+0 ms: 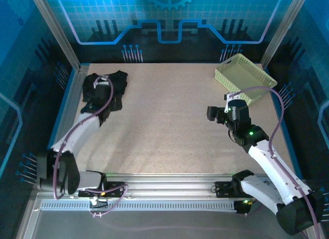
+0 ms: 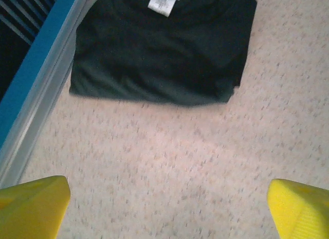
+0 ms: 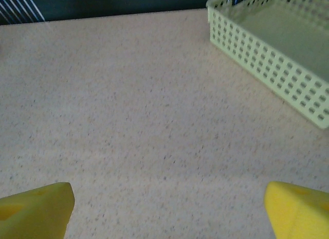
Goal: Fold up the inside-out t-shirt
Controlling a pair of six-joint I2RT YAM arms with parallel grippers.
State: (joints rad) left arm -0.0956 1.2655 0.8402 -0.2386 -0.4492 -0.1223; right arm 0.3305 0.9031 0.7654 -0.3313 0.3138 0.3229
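A pale speckled tabletop [image 1: 164,126] was seen inside a blue-lit enclosure. The inside-out t-shirt [image 2: 159,54] was laid at its far left corner, close against the side rail [image 2: 36,95]. It was gathered into a compact dark block, with the neck tag [image 2: 164,1] showing at the far edge. The left tool [image 2: 167,203] was held wide and empty over bare surface just short of the cloth. The right tool [image 3: 169,208] was likewise spread wide and empty, well apart from the shirt and near the basket [image 3: 267,59]. Trouble could be expected if the near edge were pinched carelessly: several layers might be lifted together and the fold pulled apart. A finger could also be driven against the rail, so little room being given there.
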